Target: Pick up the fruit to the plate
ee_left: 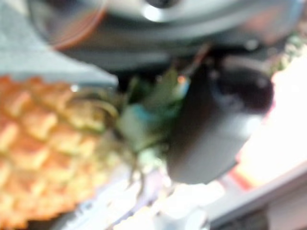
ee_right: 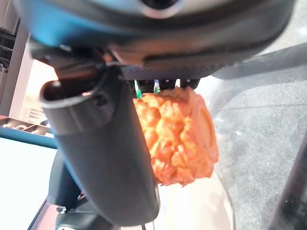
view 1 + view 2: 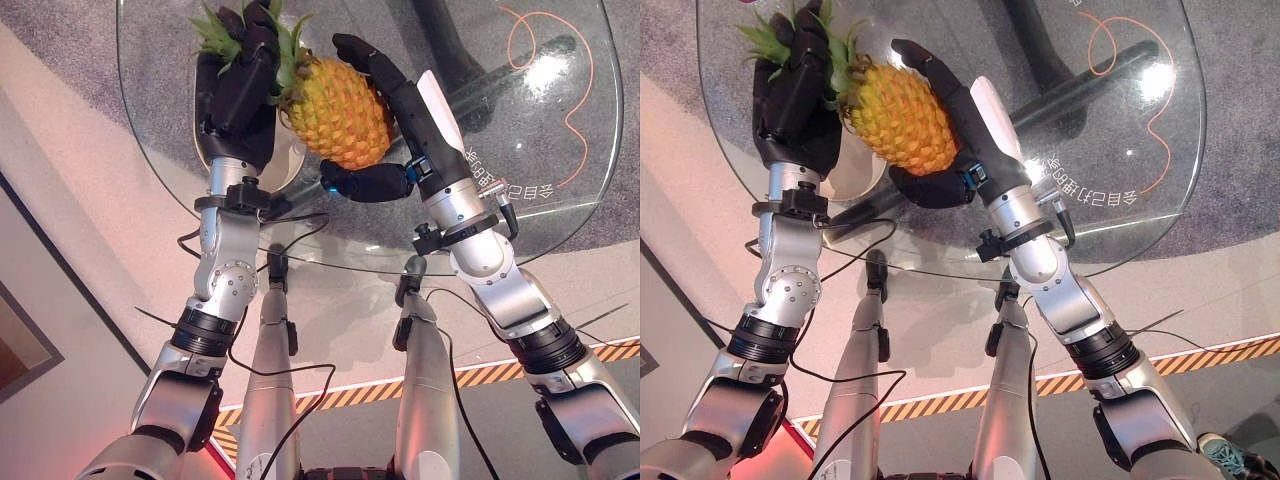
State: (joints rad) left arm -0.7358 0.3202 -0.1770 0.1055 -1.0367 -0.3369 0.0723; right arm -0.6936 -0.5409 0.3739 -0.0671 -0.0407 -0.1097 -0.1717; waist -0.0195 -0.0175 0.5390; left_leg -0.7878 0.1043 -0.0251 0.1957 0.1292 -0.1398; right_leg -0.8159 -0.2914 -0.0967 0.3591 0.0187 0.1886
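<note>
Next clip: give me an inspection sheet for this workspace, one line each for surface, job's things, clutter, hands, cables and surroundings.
Surface: round glass table, see-through, with lettering near its edge.
Job's things: pineapple held between both hands above the white plate, which is partly hidden under the left hand.
Clutter: nothing seen.
Hands: left hand with fingers curled round the leafy crown; right hand with fingers and thumb cupping the fruit's body.
Cables: thin black cables hanging along the robot's arms.
Surroundings: grey carpet, pale floor, striped hazard tape.
</note>
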